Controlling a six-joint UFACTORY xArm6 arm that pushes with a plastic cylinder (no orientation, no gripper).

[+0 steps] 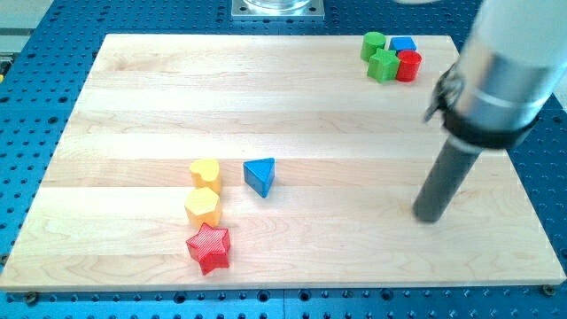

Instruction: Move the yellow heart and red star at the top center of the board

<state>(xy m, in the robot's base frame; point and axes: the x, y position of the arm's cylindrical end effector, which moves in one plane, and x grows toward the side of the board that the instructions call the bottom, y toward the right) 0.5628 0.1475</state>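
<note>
The yellow heart point(205, 171) lies left of the board's middle. A yellow hexagon point(202, 206) sits just below it, touching it. The red star point(209, 247) lies below the hexagon, near the board's bottom edge. My tip point(430, 215) rests on the board far to the view's right of these blocks, touching none of them. The dark rod rises from the tip up to the arm at the view's upper right.
A blue triangle point(260, 175) lies just right of the yellow heart. At the top right corner sit a green cylinder point(373, 43), a blue block point(403, 44), a green star point(384, 66) and a red cylinder point(408, 66), clustered together. The wooden board point(133, 89) lies on a blue perforated table.
</note>
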